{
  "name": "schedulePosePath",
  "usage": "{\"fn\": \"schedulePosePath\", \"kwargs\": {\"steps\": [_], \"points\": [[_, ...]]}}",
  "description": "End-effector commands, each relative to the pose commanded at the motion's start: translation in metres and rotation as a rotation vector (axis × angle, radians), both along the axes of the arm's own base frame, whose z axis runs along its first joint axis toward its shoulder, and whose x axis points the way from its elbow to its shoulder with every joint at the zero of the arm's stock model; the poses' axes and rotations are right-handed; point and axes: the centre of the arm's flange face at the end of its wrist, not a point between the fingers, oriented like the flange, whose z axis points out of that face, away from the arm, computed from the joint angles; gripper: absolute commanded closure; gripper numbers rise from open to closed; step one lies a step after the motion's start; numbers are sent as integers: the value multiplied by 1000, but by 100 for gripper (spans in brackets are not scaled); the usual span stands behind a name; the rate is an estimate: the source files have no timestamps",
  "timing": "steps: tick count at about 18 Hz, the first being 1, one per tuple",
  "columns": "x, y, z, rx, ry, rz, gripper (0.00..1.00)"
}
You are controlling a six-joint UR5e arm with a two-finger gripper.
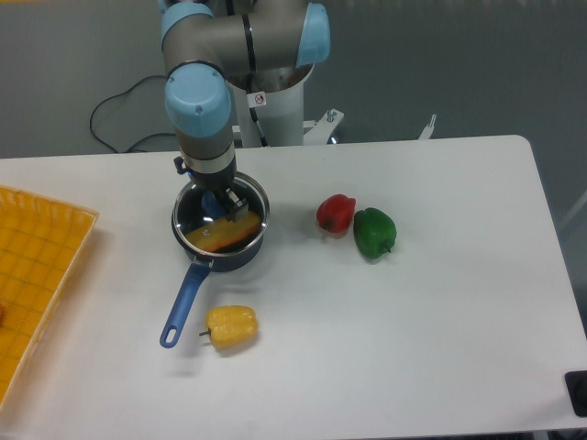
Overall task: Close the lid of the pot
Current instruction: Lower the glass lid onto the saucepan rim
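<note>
The pot [240, 259], dark with a long blue handle [183, 304], stands left of the table's middle with an orange-yellow item [222, 236] inside. The glass lid [259, 209] with its silver rim hangs right over the pot, almost matching the pot's rim. My gripper [216, 200] comes straight down from above and is shut on the lid's blue knob, which the gripper mostly hides. I cannot tell whether the lid touches the pot rim.
A yellow pepper [230, 326] lies by the handle's end. A red pepper [336, 213] and a green pepper [374, 232] sit to the right of the pot. An orange tray [37, 266] fills the left edge. A black cable [128, 101] runs behind the table.
</note>
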Motion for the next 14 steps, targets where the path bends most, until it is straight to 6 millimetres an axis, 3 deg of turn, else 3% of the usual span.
{"fn": "schedulePosePath", "kwargs": {"steps": [10, 14], "points": [[2, 0, -6, -6, 1, -6, 69], [11, 1, -10, -17, -3, -22, 69]]}}
